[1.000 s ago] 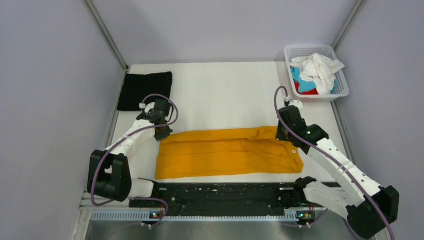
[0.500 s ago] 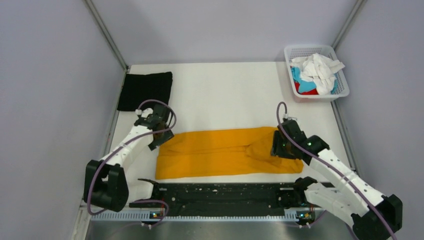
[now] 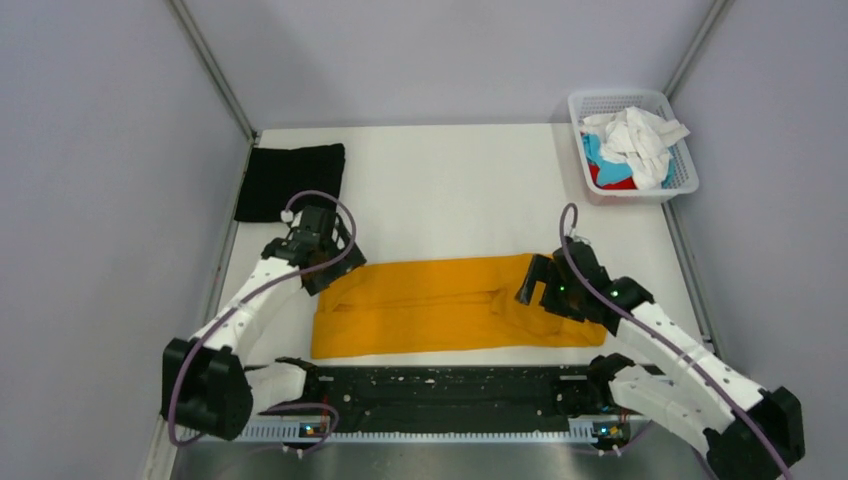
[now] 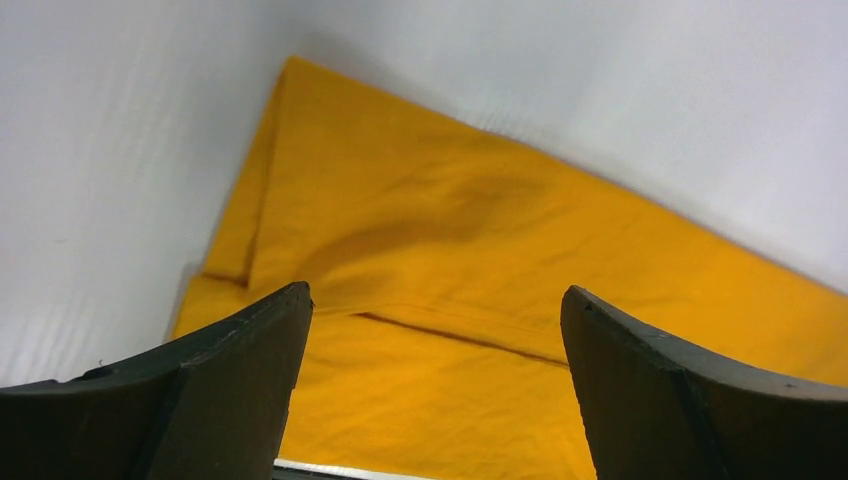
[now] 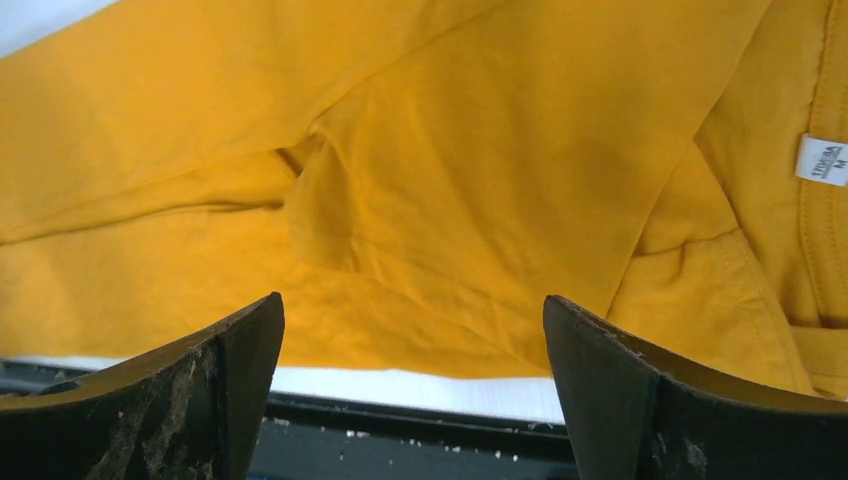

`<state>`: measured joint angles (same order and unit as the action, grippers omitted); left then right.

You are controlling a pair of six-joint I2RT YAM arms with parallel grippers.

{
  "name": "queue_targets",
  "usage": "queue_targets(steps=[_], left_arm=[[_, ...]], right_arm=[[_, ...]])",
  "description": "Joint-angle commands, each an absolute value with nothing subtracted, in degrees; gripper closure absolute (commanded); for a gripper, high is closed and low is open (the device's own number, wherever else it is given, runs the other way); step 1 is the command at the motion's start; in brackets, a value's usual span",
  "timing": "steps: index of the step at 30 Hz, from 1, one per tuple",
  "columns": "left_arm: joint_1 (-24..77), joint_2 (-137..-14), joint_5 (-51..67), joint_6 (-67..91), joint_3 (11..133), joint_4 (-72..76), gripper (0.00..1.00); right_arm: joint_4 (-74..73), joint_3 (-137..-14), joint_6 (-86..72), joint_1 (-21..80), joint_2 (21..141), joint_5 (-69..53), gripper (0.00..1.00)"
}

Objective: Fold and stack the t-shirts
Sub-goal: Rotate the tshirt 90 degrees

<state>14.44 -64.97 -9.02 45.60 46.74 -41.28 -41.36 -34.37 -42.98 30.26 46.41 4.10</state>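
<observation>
— Across the near part of the worktop [image 3: 450, 190] lies the mustard-orange t-shirt [image 3: 430, 310], a long band running left to right. Which claw is nearer to it?

— Each has its own end. The left claw [image 3: 322, 270] hangs over the far left corner and the right claw [image 3: 537, 283] over the right end, where a sleeve bunches up. Both have their jaws wide apart and grip nothing. In both wrist views you see mostly cloth in the gap.

— So the shirt is under them, not out ahead?

— Under them, and reaching inward from each. Its long axis joins the two claws, so I'd guess the next fold carries one end over to the other along that line.

— How does it look?

— It is folded lengthwise, with a flap laid in from the far edge toward the middle. The left end lies fairly flat. The right end is rumpled, and the white neck label [image 5: 822, 160] faces up at the collar.

— And the others?

— A black t-shirt [image 3: 292, 180] sits folded at the far left corner, well apart. The remaining t-shirts [image 3: 635, 140] are heaped in the mesh basket [image 3: 620, 97] at the far right.
</observation>
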Motion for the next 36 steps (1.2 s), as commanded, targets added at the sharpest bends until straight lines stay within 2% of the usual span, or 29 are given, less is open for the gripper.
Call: queue_targets(steps=[1, 8, 13, 20, 29, 33, 36], left_arm=[[15.1, -73.0, -0.3, 42.5, 47.2, -32.6, 0.01], [15.2, -81.0, -1.6, 41.2, 44.1, -32.3, 0.01], [16.0, -82.5, 2.4, 43.8, 40.8, -30.7, 0.01], [25.5, -79.9, 3.5, 56.6, 39.7, -28.1, 0.01], [41.6, -83.4, 0.6, 74.2, 43.3, -24.5, 0.01], [48.8, -88.6, 1.3, 77.4, 46.6, -18.2, 0.01], [52.9, -91.5, -1.5, 76.8, 52.5, -20.6, 0.01]], right_arm=[[-30.0, -31.6, -48.7, 30.3, 54.5, 7.0, 0.01], [-18.7, -26.6, -51.3, 25.0, 67.4, 5.1, 0.01], [-7.6, -30.4, -43.9, 20.0, 77.0, 5.5, 0.01], [-2.2, -55.5, -28.4, 19.6, 102.0, 8.8, 0.03], [-2.1, -91.5, -25.6, 20.0, 130.5, -9.3, 0.02], [-5.3, -110.0, -23.2, 21.8, 142.7, -12.5, 0.01], [-10.1, -123.1, -20.8, 23.5, 149.4, -11.1, 0.01]])
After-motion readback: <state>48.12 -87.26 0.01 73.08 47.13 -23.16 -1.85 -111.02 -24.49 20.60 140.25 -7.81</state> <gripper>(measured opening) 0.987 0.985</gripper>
